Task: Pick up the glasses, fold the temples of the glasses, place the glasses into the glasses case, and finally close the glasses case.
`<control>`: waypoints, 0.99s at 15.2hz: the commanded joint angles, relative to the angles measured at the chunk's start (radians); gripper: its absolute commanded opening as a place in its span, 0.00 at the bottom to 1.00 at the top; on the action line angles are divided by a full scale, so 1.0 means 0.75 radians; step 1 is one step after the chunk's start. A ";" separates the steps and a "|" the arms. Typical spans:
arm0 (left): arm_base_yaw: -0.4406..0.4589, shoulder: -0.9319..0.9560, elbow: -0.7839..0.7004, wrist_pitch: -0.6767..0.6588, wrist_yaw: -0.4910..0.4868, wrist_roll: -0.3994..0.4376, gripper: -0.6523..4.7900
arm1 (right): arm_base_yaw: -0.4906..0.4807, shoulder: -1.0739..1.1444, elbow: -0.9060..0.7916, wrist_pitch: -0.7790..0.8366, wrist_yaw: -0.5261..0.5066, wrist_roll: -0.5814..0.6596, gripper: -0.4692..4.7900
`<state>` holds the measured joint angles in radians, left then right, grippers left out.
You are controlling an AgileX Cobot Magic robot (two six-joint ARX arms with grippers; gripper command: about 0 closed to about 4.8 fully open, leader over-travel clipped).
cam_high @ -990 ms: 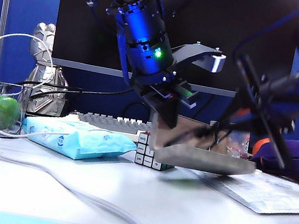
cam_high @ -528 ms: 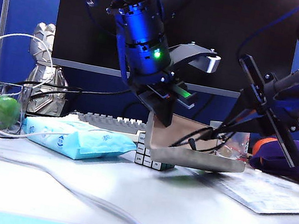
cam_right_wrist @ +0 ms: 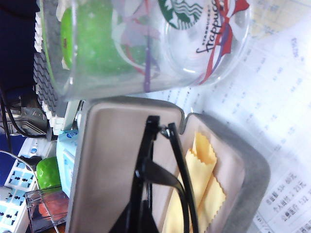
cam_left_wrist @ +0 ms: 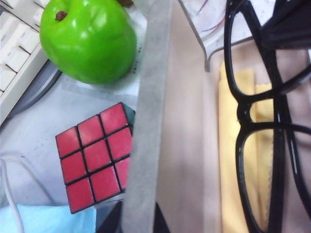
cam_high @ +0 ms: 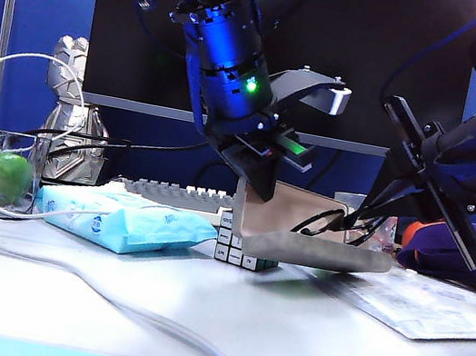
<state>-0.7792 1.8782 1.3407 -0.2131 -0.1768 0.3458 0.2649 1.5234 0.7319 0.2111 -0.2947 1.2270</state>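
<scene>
The glasses case (cam_high: pixel 313 247) is seen held open just above the white table (cam_high: pixel 196 309), its grey lid standing upright on the side nearer the left arm. The upper edge of that lid is gripped by the left gripper (cam_high: pixel 261 177), whose fingers are clamped on it. In the left wrist view the lid's grey rim (cam_left_wrist: pixel 146 126) is seen running down the middle of the picture, with the beige lining beside it.

The glasses (cam_high: pixel 327 221) are held over the open case by the right gripper (cam_high: pixel 361 220), which is reached down at a slant from the right of the exterior view; its fingers are pressed together on the folded black frame. In the right wrist view the glasses (cam_right_wrist: pixel 160 174) are seen edge-on above the lining, with a yellow cloth (cam_right_wrist: pixel 201 187) lying in the tray of the case beneath them. Whether the frame touches the lining cannot be told.

A Rubik's cube (cam_left_wrist: pixel 97 155) is found just beside the case, and a green apple (cam_left_wrist: pixel 87 39) near it. A clear plastic cup (cam_right_wrist: pixel 146 43) is seen beyond the case's end.
</scene>
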 commanded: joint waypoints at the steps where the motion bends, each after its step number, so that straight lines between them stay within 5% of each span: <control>1: -0.002 -0.012 0.007 0.039 -0.009 -0.009 0.11 | 0.001 -0.002 0.003 0.005 0.009 0.046 0.09; 8: -0.002 -0.012 0.007 0.041 -0.009 -0.008 0.11 | 0.101 0.058 0.003 0.077 0.046 0.091 0.09; 15: -0.002 -0.012 0.007 0.039 -0.039 -0.024 0.11 | 0.072 0.058 0.001 -0.038 0.080 0.106 0.09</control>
<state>-0.7803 1.8782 1.3403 -0.2222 -0.1894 0.3389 0.3172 1.5688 0.7322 0.2161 -0.2474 1.3140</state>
